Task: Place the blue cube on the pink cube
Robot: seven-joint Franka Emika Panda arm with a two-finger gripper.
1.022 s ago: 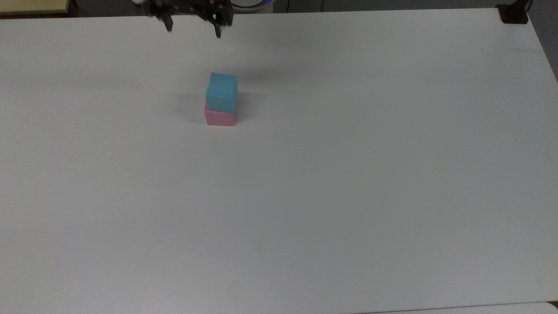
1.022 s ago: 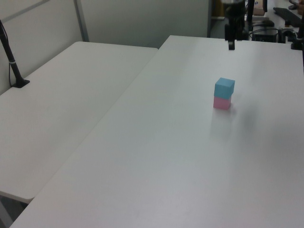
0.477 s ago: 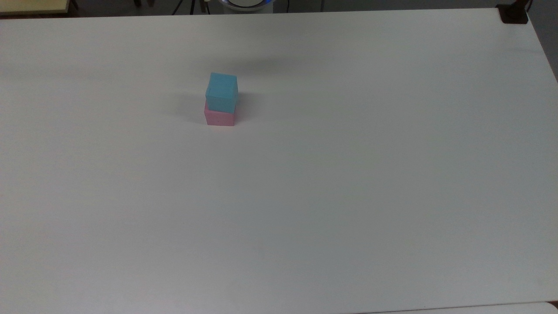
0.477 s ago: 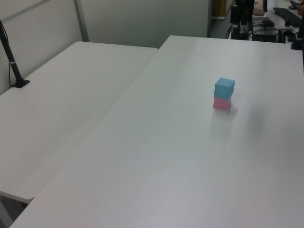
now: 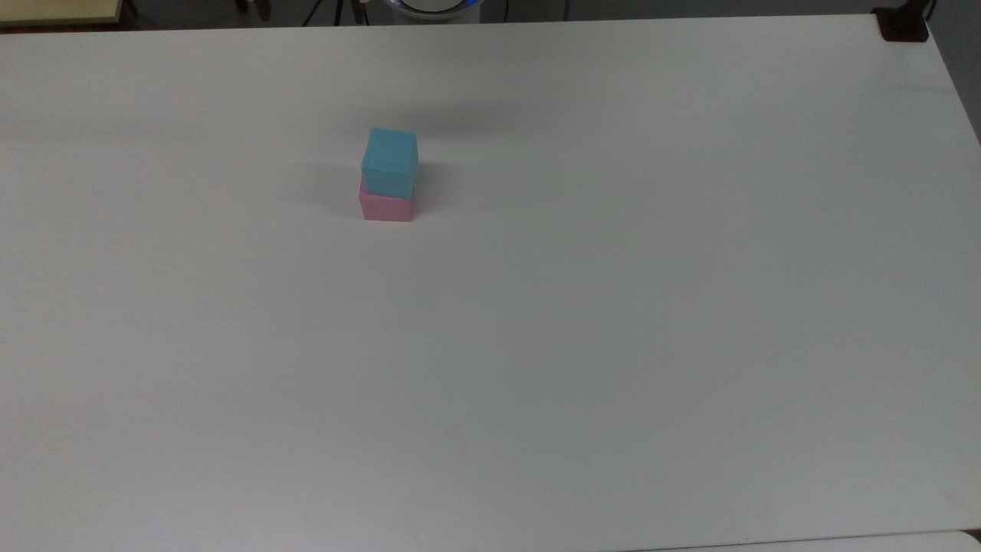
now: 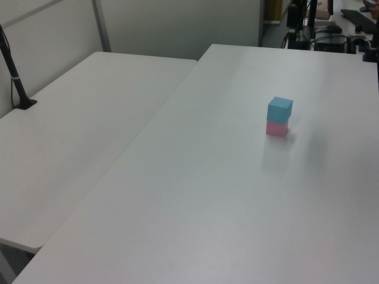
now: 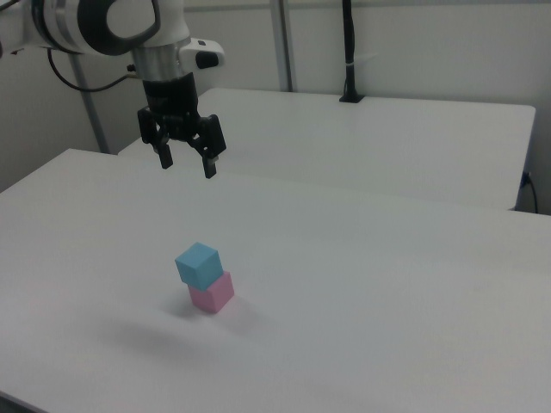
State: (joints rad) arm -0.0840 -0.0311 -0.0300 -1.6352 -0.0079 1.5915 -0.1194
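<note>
The blue cube [image 5: 390, 162] [image 6: 279, 109] [image 7: 198, 263] rests on top of the pink cube [image 5: 385, 207] [image 6: 276, 128] [image 7: 213, 293], slightly twisted against it. The pair stands on the white table [image 5: 582, 322]. In the right view my gripper [image 7: 187, 163] hangs high above the table, up and to the right view's left of the stack, open with nothing between its fingers. Part of the arm [image 6: 296, 21] shows at the upper edge of the left view.
A second white table [image 6: 83, 118] adjoins on the left view's left, with a black post [image 6: 15, 74] clamped at its edge. A black clamp [image 5: 903, 23] sits at the top view's upper right corner. Cables and equipment [image 6: 337, 35] lie beyond the far edge.
The gripper has risen away from the stack and left the top view's upper edge. Both cubes have stayed in place.
</note>
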